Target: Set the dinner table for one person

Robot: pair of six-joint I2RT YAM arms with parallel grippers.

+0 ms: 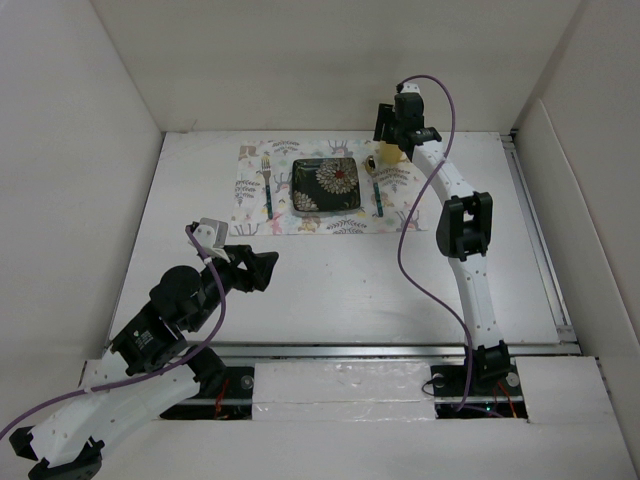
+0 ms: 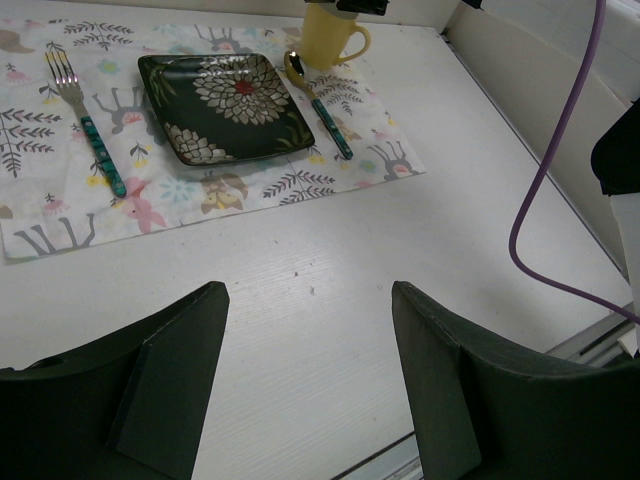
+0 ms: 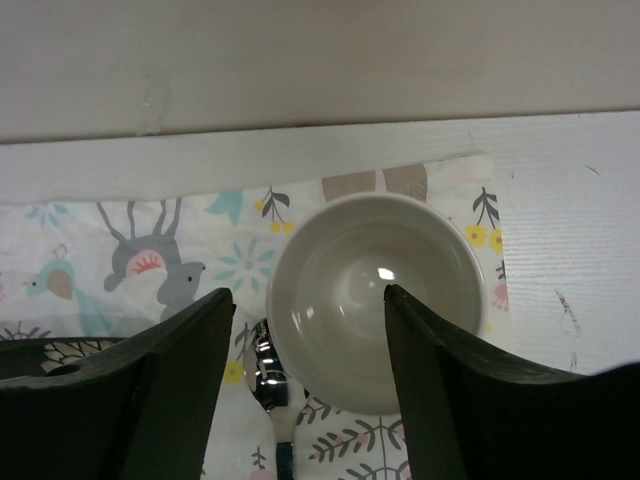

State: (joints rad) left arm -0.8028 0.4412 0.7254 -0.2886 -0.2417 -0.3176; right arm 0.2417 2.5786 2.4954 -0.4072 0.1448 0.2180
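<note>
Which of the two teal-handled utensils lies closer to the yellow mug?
The spoon, right of the plate, with its bowl beside the mug. The fork lies on the plate's opposite, left side.

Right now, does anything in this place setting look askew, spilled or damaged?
Nothing stands out. The fork, plate and spoon lie roughly parallel on the placemat; the mug stands upright and empty at its far right corner, close beside the spoon's bowl.

Glossy glazed plate [image 2: 225, 106], shiny metal fork [image 2: 88, 120], matt cloth placemat [image 2: 200, 195]
</note>
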